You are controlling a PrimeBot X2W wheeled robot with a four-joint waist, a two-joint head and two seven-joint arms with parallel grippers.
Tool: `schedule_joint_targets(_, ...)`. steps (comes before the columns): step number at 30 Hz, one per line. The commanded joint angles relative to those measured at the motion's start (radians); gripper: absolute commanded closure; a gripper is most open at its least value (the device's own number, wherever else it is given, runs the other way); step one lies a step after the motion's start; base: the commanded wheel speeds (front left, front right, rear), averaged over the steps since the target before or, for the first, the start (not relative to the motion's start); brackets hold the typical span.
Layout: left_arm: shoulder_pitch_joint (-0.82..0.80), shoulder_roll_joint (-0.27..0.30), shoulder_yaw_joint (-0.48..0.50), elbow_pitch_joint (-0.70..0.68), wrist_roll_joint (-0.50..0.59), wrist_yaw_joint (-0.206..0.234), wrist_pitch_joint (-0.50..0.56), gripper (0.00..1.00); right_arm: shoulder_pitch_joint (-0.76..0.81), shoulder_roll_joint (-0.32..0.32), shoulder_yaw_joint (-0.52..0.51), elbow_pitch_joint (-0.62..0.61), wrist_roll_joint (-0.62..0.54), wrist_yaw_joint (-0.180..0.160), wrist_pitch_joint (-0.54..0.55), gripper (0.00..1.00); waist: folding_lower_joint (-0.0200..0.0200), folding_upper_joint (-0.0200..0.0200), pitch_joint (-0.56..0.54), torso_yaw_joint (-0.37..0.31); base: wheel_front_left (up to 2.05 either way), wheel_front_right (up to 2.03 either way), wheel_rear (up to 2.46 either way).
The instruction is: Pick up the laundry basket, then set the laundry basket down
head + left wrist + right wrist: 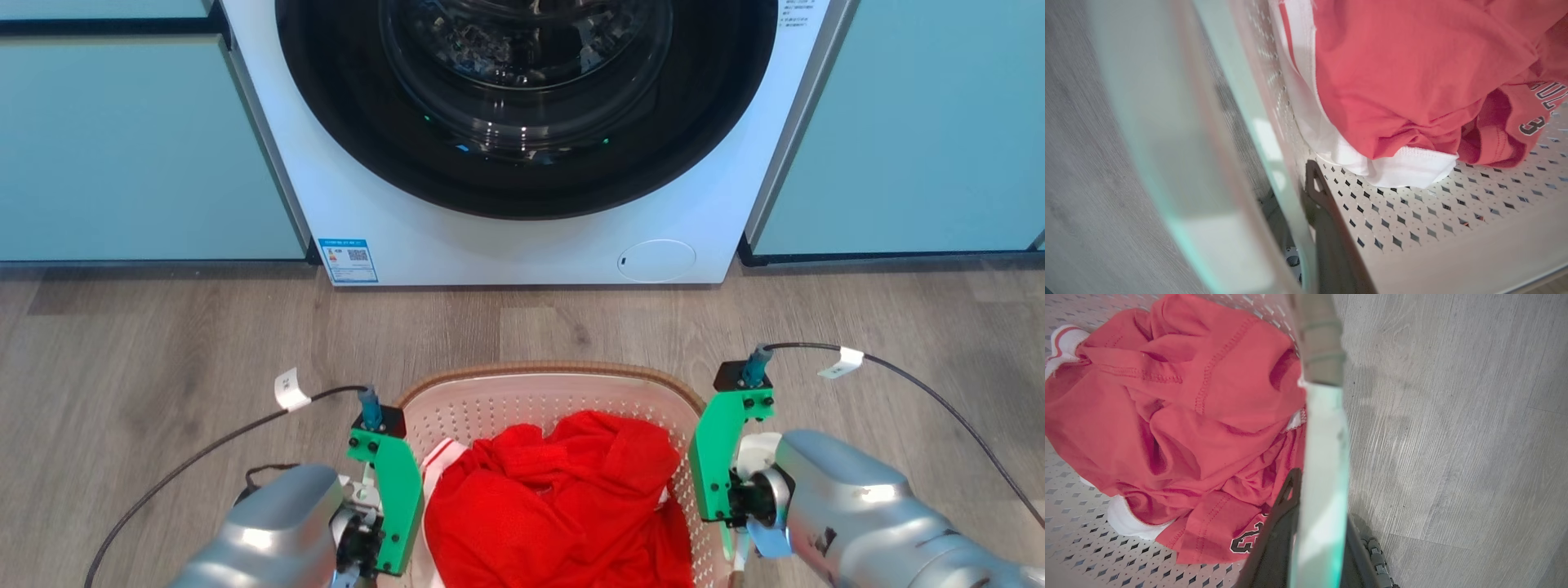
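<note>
Bottom centre of the head view, laundry basket (pixel 555 374) mouth-up before washing machine (pixel 457 237), near end cropped so long axis unclear; red shirt (pixel 563 490) inside. Nearly closed, left gripper (pixel 1292 175) and right gripper (pixel 1318 486) pinch its opposite side walls, one finger inside each.

The laundry basket (pixel 547 369) runs off the bottom edge.

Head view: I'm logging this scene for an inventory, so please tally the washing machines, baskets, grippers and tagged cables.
washing machine: 1
laundry basket: 1
grippers: 2 (left gripper, right gripper)
tagged cables: 2 (left cable, right cable)
Total: 6
</note>
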Motion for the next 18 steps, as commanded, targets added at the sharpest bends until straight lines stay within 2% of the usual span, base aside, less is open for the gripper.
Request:
schedule_joint_targets(1,-0.043,-0.007,0.007,-0.044,0.0,-0.017,0.013,1.0,-0.058,0.016,-0.002,-0.05,0.005,0.007,-0.02,1.0,0.0001,-0.0001,-0.002,0.001,0.0,0.0,0.0)
schedule_joint_targets(18,-0.049,-0.004,-0.001,-0.034,-0.012,-0.017,0.013,1.0,-0.069,0.003,0.053,-0.037,0.048,0.007,-0.042,1.0,0.0001,-0.0001,-0.009,0.002,0.0,0.0,0.0)
